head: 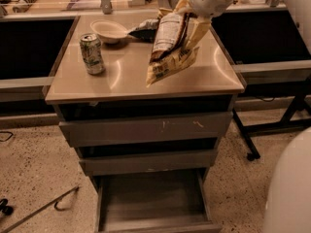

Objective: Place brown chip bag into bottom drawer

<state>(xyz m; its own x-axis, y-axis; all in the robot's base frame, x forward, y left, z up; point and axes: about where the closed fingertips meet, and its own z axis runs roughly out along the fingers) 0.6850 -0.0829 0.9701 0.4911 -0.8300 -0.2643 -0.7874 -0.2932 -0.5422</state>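
Glossy brown chip bag (171, 47) hangs from the gripper (188, 8) at one o'clock, jaws clamping its top; bottom drawer (153, 203) open at six.

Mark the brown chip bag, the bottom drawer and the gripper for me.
brown chip bag (171, 47): camera view, printed front panel.
bottom drawer (150, 200): camera view, bare tray floor.
gripper (187, 9): camera view, at the bag's top edge.
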